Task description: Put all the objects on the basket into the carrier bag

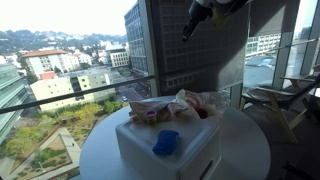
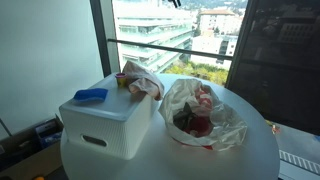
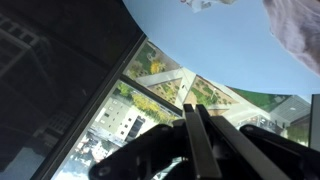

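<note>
Well, the robot's claw [image 1: 186,35] hangs high above the table, close to the glass wall, well apart from everything below it. In the wrist view its two dark fingers [image 3: 191,135] are slightly apart and nothing is pinched between them.

On the round white table [image 2: 255,150] stands the large white boxy plastic basket [image 2: 105,125] with rounded corners. On its flat top lies a bright blue lumpy object [image 2: 90,95], also seen in an exterior view [image 1: 166,142], alone near one corner. At the opposite corner of the top there is a crumpled whitish wrapper with red marks [image 2: 140,80]; I cannot tell whether it is a separate thing or a part of the bag.

The thin crinkled translucent carrier bag with red print [image 2: 205,115] lies on the table just beside the basket, its mouth open upward. Inside it something red [image 2: 203,127] and something dark [image 2: 184,120] show, and something pinkish higher up; their exact shapes are not clear.

Behind the table a dark window post [image 1: 195,60] rises close to the claw. Beyond the table a pale chair [image 1: 275,95] stands near the glass. A white wall [image 2: 45,50] closes one side. Between the claw and the blue object only open air is visible.
</note>
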Robot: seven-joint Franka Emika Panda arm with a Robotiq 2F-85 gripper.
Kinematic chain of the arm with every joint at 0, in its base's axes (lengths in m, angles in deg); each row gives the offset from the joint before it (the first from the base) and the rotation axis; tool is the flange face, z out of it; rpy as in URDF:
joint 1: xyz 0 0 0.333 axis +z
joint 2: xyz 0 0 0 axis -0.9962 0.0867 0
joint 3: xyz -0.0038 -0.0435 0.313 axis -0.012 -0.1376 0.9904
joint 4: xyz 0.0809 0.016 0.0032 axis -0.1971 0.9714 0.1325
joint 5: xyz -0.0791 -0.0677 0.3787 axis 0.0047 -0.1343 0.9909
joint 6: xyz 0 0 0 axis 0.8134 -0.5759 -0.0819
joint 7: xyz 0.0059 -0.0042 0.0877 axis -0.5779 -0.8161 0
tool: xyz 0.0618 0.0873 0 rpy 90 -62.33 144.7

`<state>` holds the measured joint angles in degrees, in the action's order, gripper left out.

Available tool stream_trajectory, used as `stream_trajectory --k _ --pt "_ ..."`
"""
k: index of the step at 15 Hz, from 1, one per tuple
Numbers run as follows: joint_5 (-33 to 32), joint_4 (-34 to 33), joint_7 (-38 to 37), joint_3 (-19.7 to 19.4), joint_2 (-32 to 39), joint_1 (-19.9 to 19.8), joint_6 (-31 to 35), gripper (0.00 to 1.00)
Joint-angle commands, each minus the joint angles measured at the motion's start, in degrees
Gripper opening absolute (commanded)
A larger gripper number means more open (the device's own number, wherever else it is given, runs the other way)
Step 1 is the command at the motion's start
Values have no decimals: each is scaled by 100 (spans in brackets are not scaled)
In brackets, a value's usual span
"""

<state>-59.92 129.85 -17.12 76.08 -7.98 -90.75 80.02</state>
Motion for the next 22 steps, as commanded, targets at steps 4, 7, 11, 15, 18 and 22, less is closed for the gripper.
stream_trajectory --k 4,7,11,15,18,22 --pt "770 391 433 -429 54 770 -445 56" --pt "1379 391 832 -514 708 1160 -455 79" --pt "1448 11 905 -330 1899 1098 -323 100" --pt "1768 -662 1128 26 2945 896 -454 100" --pt "1907 -1213 1160 387 3504 671 -555 100" --pt "1737 -1558 1132 585 3897 474 -673 75"
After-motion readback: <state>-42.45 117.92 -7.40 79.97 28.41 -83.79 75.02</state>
